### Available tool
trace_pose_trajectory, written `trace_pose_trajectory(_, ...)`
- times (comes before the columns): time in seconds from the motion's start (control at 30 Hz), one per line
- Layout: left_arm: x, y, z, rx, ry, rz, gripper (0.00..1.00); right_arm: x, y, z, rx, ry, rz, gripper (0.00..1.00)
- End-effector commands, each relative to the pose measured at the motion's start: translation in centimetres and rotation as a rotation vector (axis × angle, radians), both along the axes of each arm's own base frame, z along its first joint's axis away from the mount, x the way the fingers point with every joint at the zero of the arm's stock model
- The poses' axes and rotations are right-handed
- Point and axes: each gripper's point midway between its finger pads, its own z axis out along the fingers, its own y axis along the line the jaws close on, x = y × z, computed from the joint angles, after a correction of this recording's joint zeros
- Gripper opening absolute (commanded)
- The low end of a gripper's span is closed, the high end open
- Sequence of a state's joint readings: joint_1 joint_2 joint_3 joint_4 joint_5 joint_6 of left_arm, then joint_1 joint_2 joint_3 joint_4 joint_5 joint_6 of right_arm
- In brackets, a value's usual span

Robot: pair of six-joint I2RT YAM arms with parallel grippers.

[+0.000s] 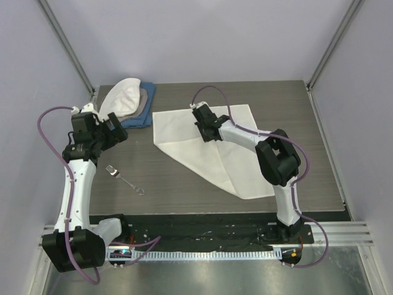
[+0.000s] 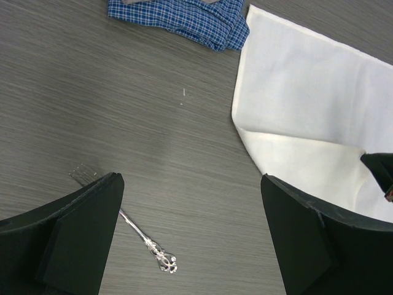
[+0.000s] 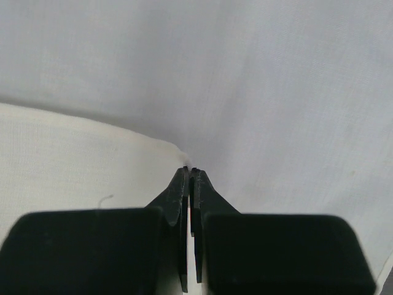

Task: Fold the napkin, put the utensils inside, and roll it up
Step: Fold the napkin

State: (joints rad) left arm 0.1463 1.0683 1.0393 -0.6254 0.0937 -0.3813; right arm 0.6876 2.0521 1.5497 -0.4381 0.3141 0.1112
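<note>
Right gripper (image 3: 190, 172): your jaws are pressed together with barely a sliver between them. They pinch the edge of the napkin's (image 1: 209, 161) upper layer right at the tips.
Left gripper (image 2: 190, 179): your jaws stand spread wide with nothing in them, and the gripper hangs above bare table (image 1: 184, 192).
Napkin: it lies at the middle of the table towards the far side, partly doubled over. Its near part tapers to a point at the near right. Your right gripper sits over its far portion.
Fork (image 1: 126, 179): it lies flat on the table at the left, well apart from the napkin. In the left wrist view one finger hides part of it, and the ornate ring end shows between the fingers.
Stacked cloths (image 1: 131, 101): they sit at the far left, just beside the napkin's far-left corner.
</note>
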Motion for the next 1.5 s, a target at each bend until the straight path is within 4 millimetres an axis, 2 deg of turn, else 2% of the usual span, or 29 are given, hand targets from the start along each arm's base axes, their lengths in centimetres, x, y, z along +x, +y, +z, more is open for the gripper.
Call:
trace_pose_trajectory(0.0, 0.5, 0.2, 0.3, 0.005, -0.025, -0.001, 1.00, 4.9, -1.3, 1.8, 0.006, -0.106, -0.059, 0.01)
trace_pose_trajectory(0.2, 0.7, 0.0, -0.2, -0.008, -0.014, -0.004, 1.00, 8.4, -3.8, 2.2, -0.005, -0.142, -0.132, 0.01)
trace_pose_trajectory(0.23, 0.8, -0.1, -0.4, -0.013, -0.009, -0.010, 1.00, 9.0, -4.7, 1.7, -0.010, -0.136, -0.151, 0.01)
trace_pose_trajectory(0.3, 0.9, -0.2, -0.6, -0.017, -0.003, -0.012, 1.00, 10.1, -5.3, 2.2, -0.004, -0.155, -0.171, 0.01)
trace_pose_trajectory(0.33, 0.9, -0.2, -0.7, -0.018, 0.001, -0.013, 1.00, 10.5, -5.6, 1.7, -0.008, -0.150, -0.180, 0.01)
trace_pose_trajectory(0.37, 0.9, -0.2, -0.8, -0.018, 0.003, -0.015, 1.00, 11.4, -6.4, 2.2, -0.002, -0.163, -0.199, 0.01)
trace_pose_trajectory(0.57, 1.1, -0.2, -1.2, -0.020, 0.013, -0.017, 1.00, 14.3, -9.2, 2.0, 0.002, -0.180, -0.265, 0.01)
trace_pose_trajectory(0.83, 1.2, -0.1, -1.4, -0.013, 0.016, -0.023, 1.00, 17.3, -11.8, 1.7, 0.018, -0.202, -0.324, 0.01)
trace_pose_trajectory(1.0, 1.3, -0.1, -1.4, -0.010, 0.015, -0.025, 1.00, 17.9, -12.3, 1.9, 0.032, -0.206, -0.329, 0.01)
trace_pose_trajectory(1.23, 1.3, -0.1, -1.5, -0.012, 0.019, -0.024, 1.00, 18.3, -12.7, 4.9, 0.059, -0.257, -0.347, 0.01)
trace_pose_trajectory(1.27, 1.3, -0.2, -1.6, -0.013, 0.019, -0.027, 1.00, 18.3, -12.8, 5.8, 0.067, -0.272, -0.350, 0.01)
trace_pose_trajectory(1.47, 1.2, -0.3, -1.4, -0.014, 0.014, -0.031, 1.00, 19.4, -14.4, 7.5, 0.076, -0.309, -0.386, 0.01)
